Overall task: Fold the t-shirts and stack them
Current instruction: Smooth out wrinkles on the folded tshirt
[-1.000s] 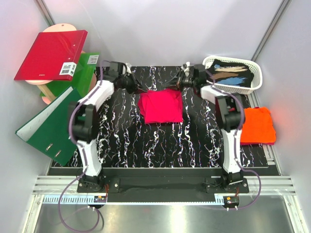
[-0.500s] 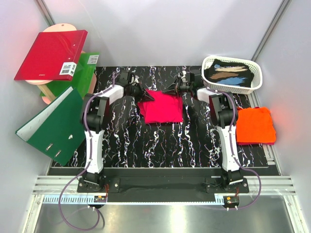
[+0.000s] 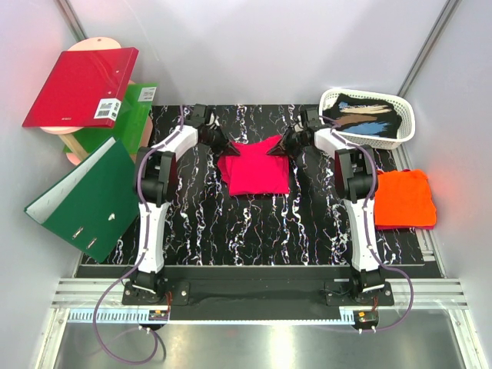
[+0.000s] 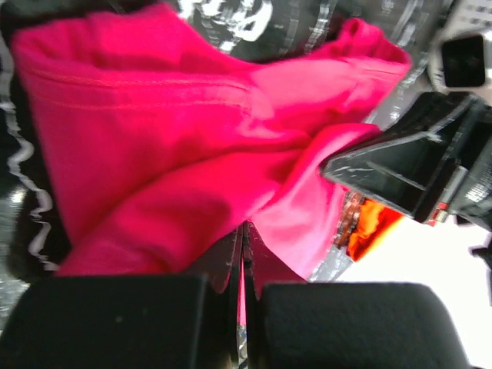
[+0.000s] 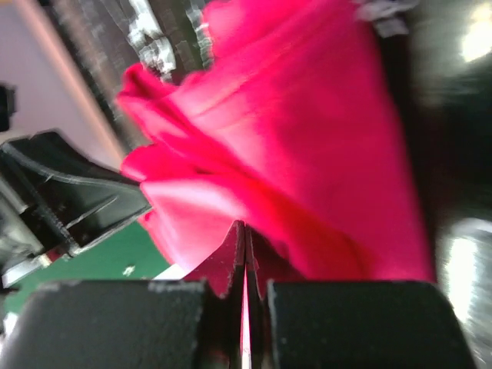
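The pink shirt (image 3: 254, 173) lies in the middle of the worktop (image 3: 200, 215), folded into a small, almost square shape. The two grippers are at its far edge. The left gripper (image 3: 224, 147) is at the far left corner and the right gripper (image 3: 274, 148) is at the far right corner. Each one is closed but not yet gripping the pink cloth.

The rest of the shirt lies flat, stretching from the grippers toward the arm bases. My guess is that the far edge has to come that way, over the flat part, to make the next fold. Both arms are about as near to the shirt as each other, so both should move together.

The orange shirt (image 3: 407, 198) lies at the right edge of the worktop, well apart from the pink one. The right arm is nearer to it and covers part of its left side.

In the wrist views the cloth is close and blurry. I cannot tell how many layers lie at each gripper.
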Motion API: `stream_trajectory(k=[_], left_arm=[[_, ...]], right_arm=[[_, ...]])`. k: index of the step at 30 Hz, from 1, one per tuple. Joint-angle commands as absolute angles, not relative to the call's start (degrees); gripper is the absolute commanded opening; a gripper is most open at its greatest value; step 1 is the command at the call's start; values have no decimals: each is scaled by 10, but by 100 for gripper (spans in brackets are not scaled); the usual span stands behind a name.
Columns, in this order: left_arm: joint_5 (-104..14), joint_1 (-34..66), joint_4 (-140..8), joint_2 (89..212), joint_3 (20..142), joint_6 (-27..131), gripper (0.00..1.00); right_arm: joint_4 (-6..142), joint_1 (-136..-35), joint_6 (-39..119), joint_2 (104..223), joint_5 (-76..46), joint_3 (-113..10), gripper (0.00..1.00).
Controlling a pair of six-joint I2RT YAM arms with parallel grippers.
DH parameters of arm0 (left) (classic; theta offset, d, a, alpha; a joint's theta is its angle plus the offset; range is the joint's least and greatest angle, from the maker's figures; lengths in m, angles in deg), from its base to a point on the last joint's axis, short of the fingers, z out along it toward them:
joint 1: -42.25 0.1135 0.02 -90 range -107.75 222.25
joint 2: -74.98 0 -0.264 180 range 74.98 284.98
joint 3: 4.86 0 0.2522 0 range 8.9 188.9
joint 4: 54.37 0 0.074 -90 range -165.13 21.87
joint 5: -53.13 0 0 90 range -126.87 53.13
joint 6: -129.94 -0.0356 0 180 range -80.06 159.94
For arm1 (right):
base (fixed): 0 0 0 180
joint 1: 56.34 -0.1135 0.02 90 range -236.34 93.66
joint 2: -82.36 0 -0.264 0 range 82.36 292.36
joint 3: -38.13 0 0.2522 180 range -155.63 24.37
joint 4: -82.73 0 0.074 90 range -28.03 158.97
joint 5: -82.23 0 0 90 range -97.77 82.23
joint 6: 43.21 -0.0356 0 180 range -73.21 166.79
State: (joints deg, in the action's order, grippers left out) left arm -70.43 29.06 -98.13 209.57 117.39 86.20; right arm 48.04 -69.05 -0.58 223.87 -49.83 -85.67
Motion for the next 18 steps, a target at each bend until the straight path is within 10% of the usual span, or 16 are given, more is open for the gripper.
stream_trajectory(k=[1,18], left_arm=[[-668,294,-1038,2112,1211,827,0],[-618,304,-1081,2040,1239,763,8]], right_arm=[[372,-681,62,2232,-382,-901,0],[363,-682,151,2139,-213,-945,0]])
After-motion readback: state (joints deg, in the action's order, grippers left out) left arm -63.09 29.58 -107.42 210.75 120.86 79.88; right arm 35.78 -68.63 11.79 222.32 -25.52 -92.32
